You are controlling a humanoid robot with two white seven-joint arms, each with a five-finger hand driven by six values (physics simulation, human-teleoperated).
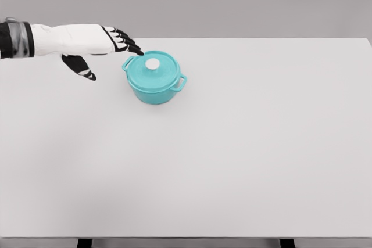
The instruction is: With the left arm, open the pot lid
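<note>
**Inspector:** Lid (152, 67) first: a turquoise, round, enamelled-looking cover with a small white knob (152, 64) at its centre, seated flat and closed on the turquoise round pot (156, 88). The pot has two loop handles, one either side, and stands on the plain white table (232, 161), towards the far edge and left of its middle.

**Operator:** And the hand?

**Inspector:** Left hand (102, 47), white shell with black fingers, enters from the picture's left and sits just left of the pot. Its fingers (129, 43) are extended and loosely spread, tips pointing at the pot's far-left rim; the thumb hangs down separately, further left of the pot. It holds nothing. Whether the fingertips brush the rim or stop just short of it I cannot tell from this view. The right arm does not appear.

**Operator:** So the step in hand?

**Inspector:** In my judgement, the approach to the knob; the lid has not been lifted. Recommendations: carry the hand on until it stands over the pot's centre, not at its rim, since the knob is the only proper purchase. Keep thumb and fingers apart until they bracket the knob, then close on it from opposite sides. Come down from above the pot; a sideways sweep risks shoving the pot across the smooth table. Lift straight up from the pot until the lid's edge clears the rim, then move it aside.

**Operator:** Risks?

**Inspector:** The knob is small and likely slick; a shallow pinch may slip.
</note>
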